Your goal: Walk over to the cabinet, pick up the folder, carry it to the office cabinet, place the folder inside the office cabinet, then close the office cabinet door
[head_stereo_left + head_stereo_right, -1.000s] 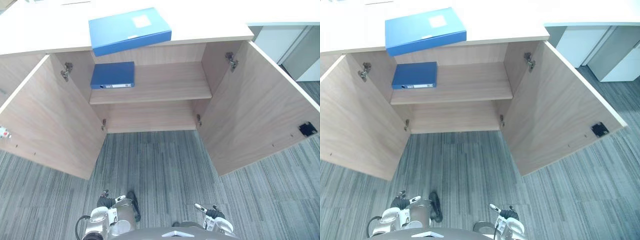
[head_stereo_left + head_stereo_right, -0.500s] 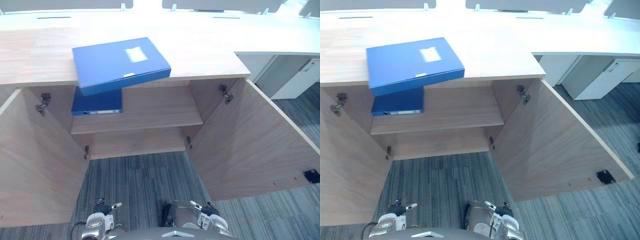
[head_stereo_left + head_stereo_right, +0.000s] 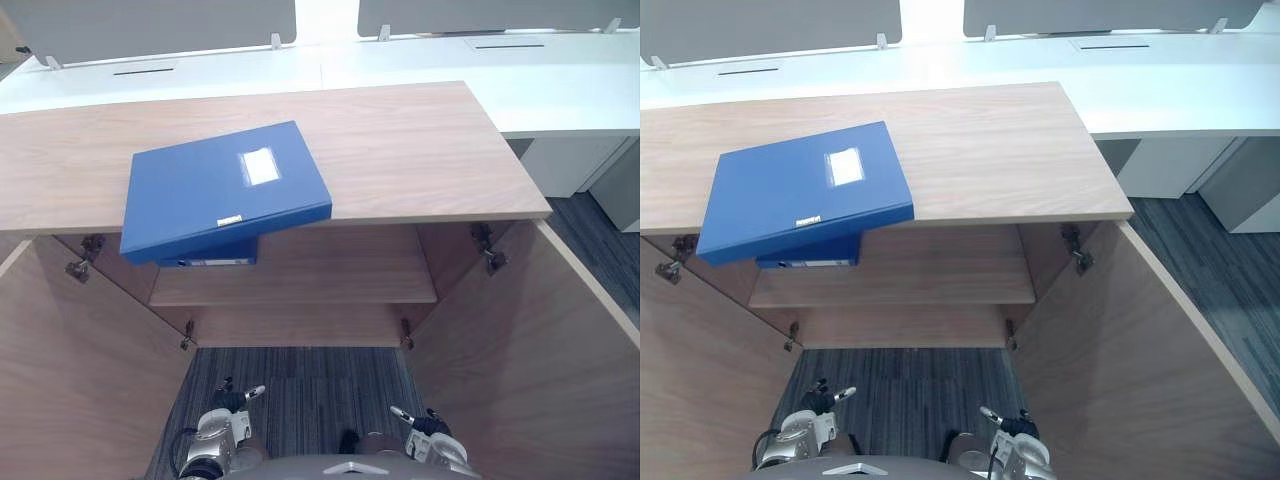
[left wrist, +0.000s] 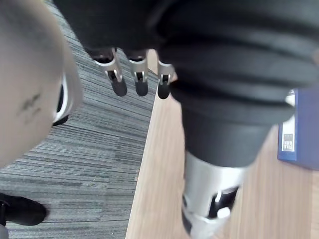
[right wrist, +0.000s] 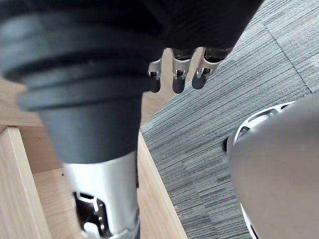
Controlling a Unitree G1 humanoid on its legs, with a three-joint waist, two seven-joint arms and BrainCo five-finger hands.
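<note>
Holding nothing with the left hand (image 3: 232, 399): fingers (image 4: 119, 83) loose and nearly straight, side by side, hanging over the grey carpet (image 3: 300, 385) next to a wooden panel, touching neither. Same for the right hand (image 3: 424, 421): fingers (image 5: 180, 78) slack, nearly straight, empty, above carpet beside another wooden edge.

Well ahead of and above both sets of fingertips, on the cabinet top (image 3: 420, 150): the blue folder (image 3: 222, 190), lying flat and askew, 1 corner and part of its front side jutting past the front edge (white label on the upper face). Closer to the left fingers than to the right.

Directly under that overhang, on the shelf (image 3: 340, 280) inside the cabinet: a 2nd blue folder (image 3: 808, 256), flat, pushed toward the left end, largely hidden by the 1st.

Both doors swung wide: left door (image 3: 70, 370) out past the left fingers, right door (image 3: 540, 360) out past the right fingers.

Beyond the cabinet, far from either hand: white desks (image 3: 560, 80) and grey partition screens (image 3: 150, 25).
</note>
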